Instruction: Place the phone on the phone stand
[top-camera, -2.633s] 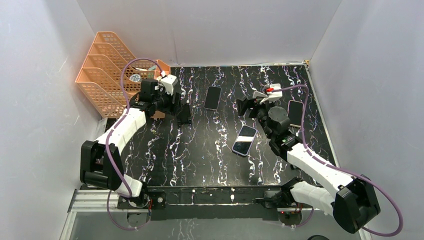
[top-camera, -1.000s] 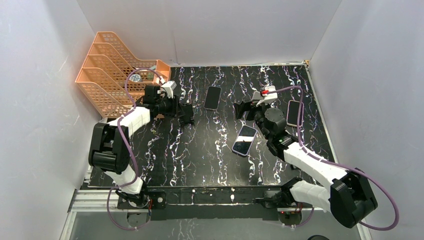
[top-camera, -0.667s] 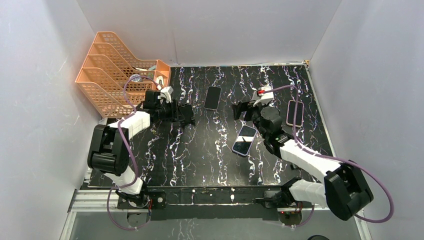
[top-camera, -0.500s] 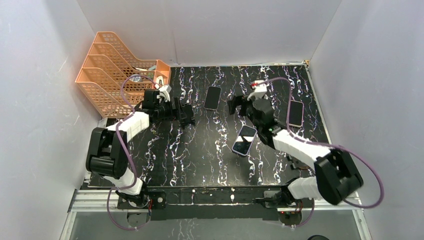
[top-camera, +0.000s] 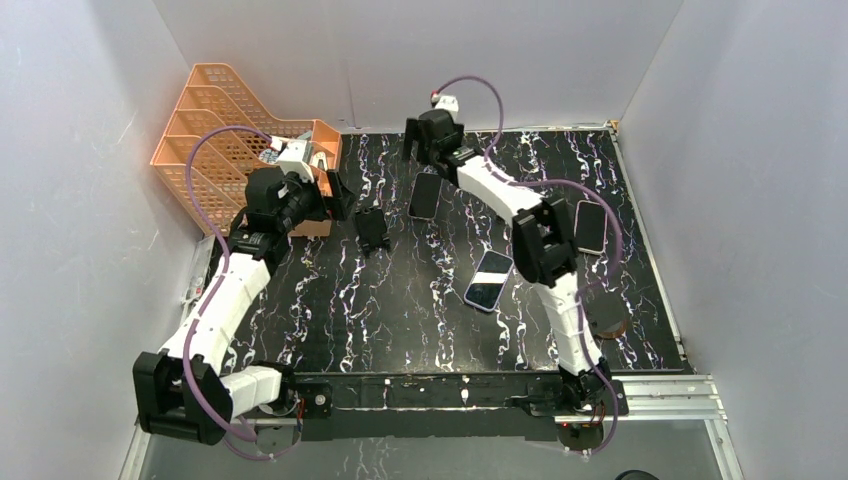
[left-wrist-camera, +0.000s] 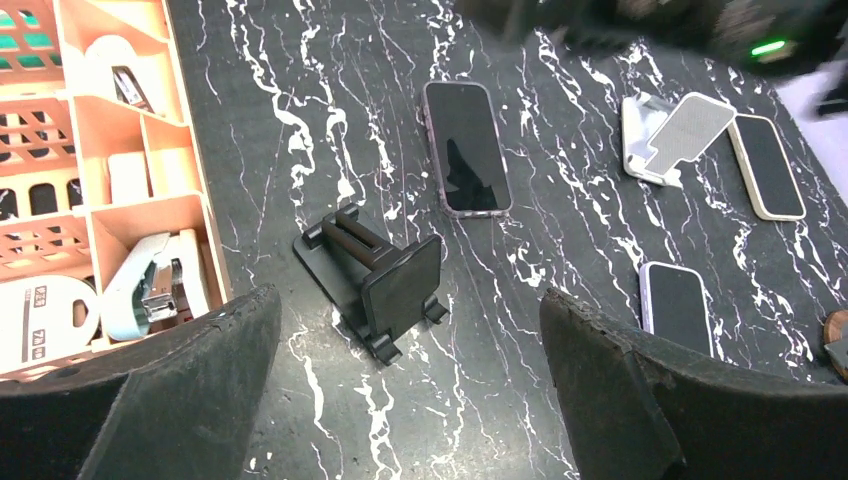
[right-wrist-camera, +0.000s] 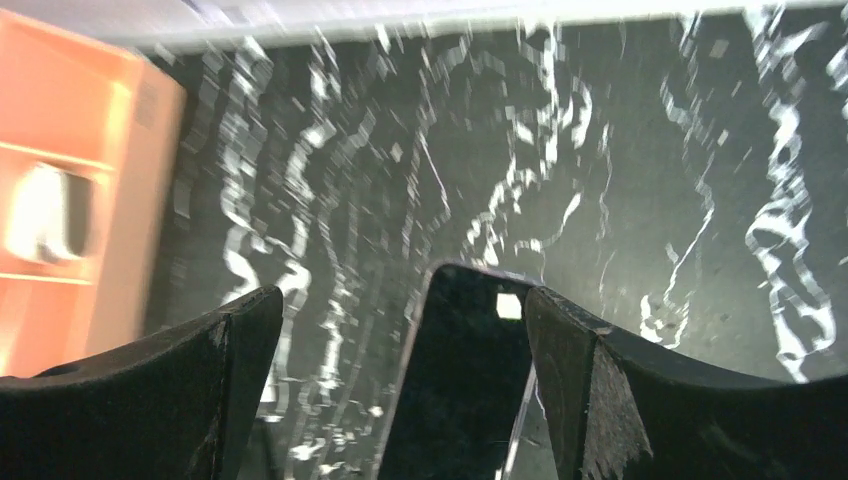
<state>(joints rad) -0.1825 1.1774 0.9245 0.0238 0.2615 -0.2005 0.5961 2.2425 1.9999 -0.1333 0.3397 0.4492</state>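
The black phone stand (top-camera: 372, 228) stands upright on the black marble table, empty; in the left wrist view the stand (left-wrist-camera: 375, 280) sits between and beyond my open fingers. My left gripper (top-camera: 330, 193) hovers just left of it, open and holding nothing. A pink-edged phone (top-camera: 425, 195) lies flat, screen up, right of the stand. My right gripper (top-camera: 423, 140) hangs open by the back wall over that phone's far end. In the blurred right wrist view the phone (right-wrist-camera: 465, 380) lies below the open right gripper (right-wrist-camera: 400, 295), close to the right finger (right-wrist-camera: 640, 400).
An orange desk organizer (top-camera: 215, 140) with small items fills the back left, close to my left gripper. Two more phones (top-camera: 489, 280) (top-camera: 590, 226) lie flat to the right. A white stand (left-wrist-camera: 665, 135) sits near the beige phone (left-wrist-camera: 765, 165). A brown round object (top-camera: 605, 315) lies front right.
My left gripper opened, let go of the black stand and drew back toward the organizer. My right arm swung from the table's right side to the back, over the pink-edged phone.
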